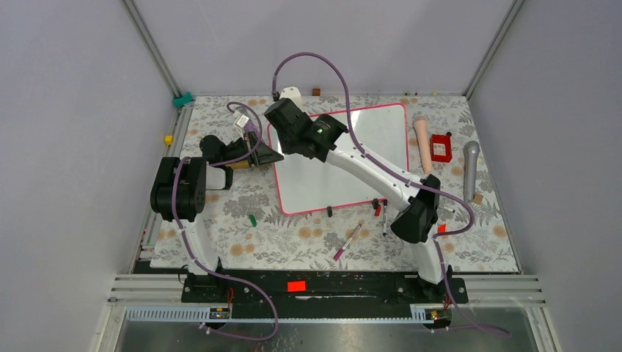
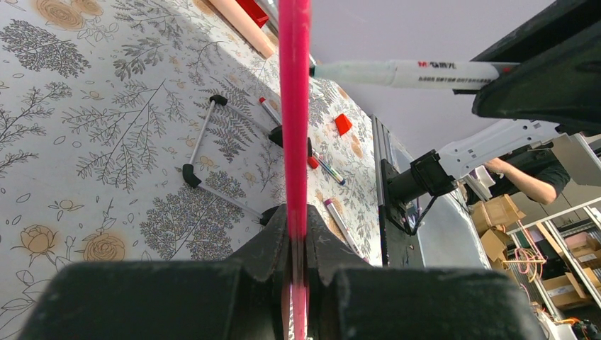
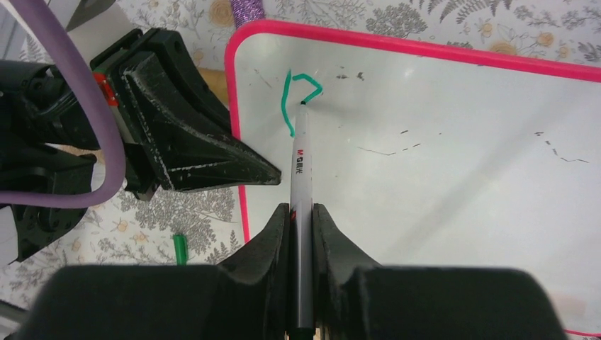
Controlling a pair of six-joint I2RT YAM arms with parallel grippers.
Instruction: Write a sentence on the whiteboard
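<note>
The whiteboard (image 1: 367, 147), glossy white in a pink-red frame, lies tilted on the patterned table. My left gripper (image 1: 270, 155) is shut on its left frame edge, which runs as a pink strip (image 2: 294, 106) up from between the jaws of the left gripper (image 2: 296, 221). My right gripper (image 3: 301, 212) is shut on a grey marker (image 3: 298, 166). The marker's tip touches the whiteboard (image 3: 439, 177) near its top left corner, at the end of a short green stroke (image 3: 292, 92). In the top view the right gripper (image 1: 284, 117) covers that corner.
Loose markers (image 1: 349, 240) lie in front of the board, and a green cap (image 1: 251, 219) lies to its left. On the right are a beige cylinder (image 1: 423, 143), a red box (image 1: 441, 147) and a microphone (image 1: 470, 169).
</note>
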